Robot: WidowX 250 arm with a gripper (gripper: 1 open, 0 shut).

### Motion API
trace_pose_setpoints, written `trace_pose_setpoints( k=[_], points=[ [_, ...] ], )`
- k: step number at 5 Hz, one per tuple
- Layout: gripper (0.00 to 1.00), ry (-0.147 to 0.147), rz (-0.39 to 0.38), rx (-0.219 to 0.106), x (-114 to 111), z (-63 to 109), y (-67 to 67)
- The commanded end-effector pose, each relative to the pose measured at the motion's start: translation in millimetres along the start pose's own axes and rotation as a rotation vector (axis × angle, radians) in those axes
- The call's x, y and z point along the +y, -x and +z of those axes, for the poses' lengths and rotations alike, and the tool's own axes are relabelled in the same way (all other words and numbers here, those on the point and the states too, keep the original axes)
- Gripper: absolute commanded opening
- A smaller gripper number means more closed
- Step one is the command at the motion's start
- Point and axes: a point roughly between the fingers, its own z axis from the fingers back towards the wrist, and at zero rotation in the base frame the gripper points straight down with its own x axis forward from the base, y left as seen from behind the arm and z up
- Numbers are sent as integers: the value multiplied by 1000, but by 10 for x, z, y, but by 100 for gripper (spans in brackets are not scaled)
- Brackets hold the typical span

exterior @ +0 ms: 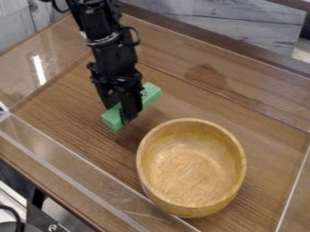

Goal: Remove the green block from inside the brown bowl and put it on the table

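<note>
The wood-grain surface [206, 91] is the largest thing here, bordered by low clear plastic walls. On it stands the light-brown wooden bowl [191, 169], round and thick-rimmed, with nothing inside. Above the surface, beside the bowl, reaches the black robot arm [100, 20], its pincer [126, 112] pointing down and pinching the green block. Smallest is the green block [148, 94] itself, lying slantwise across the fingers, its two ends showing on either side; it is outside the bowl and apart from the rim.

Taking the block out of the bowl looks done, and most of the task with it. What is left is to set it down and let go. I cannot tell whether the block touches the surface or hangs just over it, so a gentle lowering before release would be wise.
</note>
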Motion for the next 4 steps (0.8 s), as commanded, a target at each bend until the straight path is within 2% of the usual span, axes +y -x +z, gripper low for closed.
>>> trace_pose_setpoints(
  k=[1,4],
  points=[
    [0,-19,1,-53,56,147,-109],
    [0,-8,13,-48,98,160,-124]
  ],
)
